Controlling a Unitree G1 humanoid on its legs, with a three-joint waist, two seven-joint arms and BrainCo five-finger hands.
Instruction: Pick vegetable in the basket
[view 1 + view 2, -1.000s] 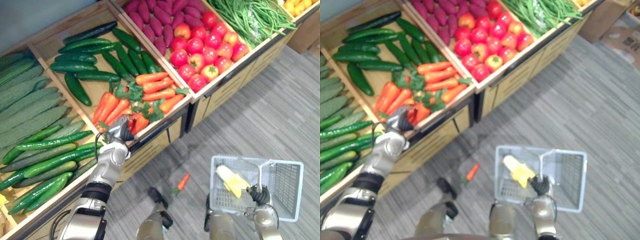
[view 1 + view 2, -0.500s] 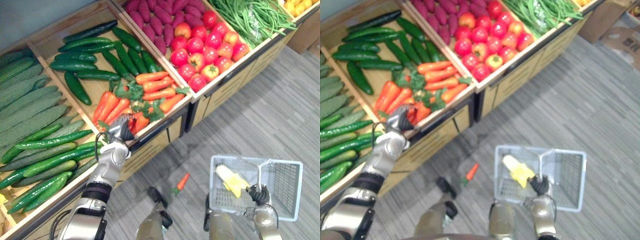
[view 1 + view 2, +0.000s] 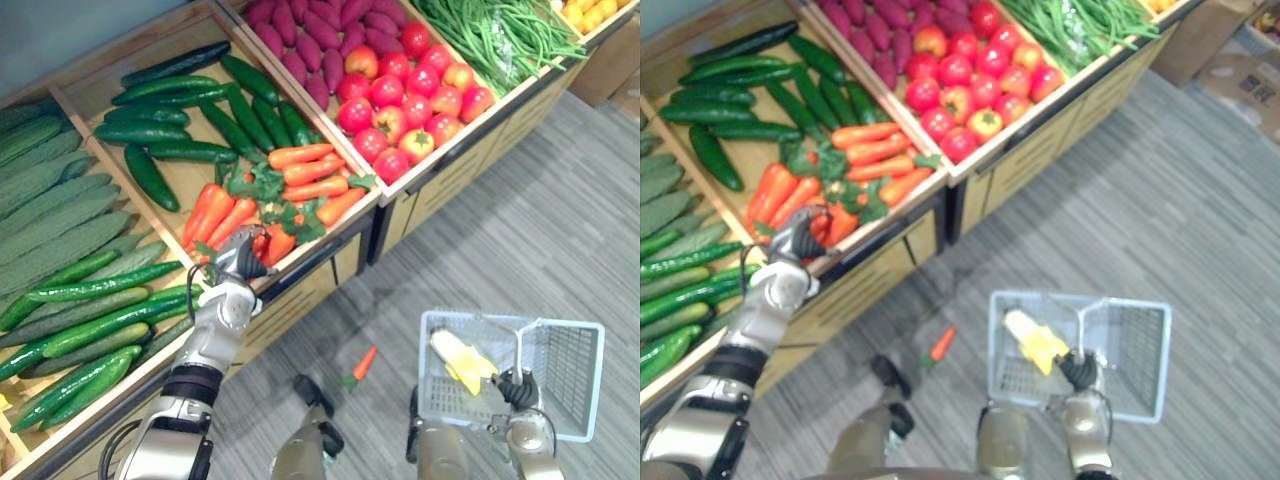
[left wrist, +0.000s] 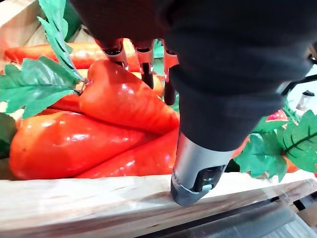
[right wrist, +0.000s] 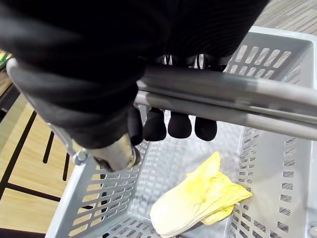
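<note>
Partly complete. Right hand [image 3: 517, 390] was clenched round the handle [image 5: 223, 94] of the grey basket [image 3: 570, 365] at near right, which already held one yellow leafy vegetable [image 3: 460, 360]. Left hand [image 3: 240, 264] lay at the near edge of the carrot pile [image 3: 300, 172] in the middle crate [image 3: 195, 178], directly over one carrot [image 4: 124, 99] beside the wooden rim [image 4: 74, 198]; it had not yet closed on that carrot. A stray carrot [image 3: 365, 362] lay on the floor [image 3: 520, 240] between crate and basket. Remaining, by judgement: secure a carrot, lift it, carry it right, release it into the basket.
</note>
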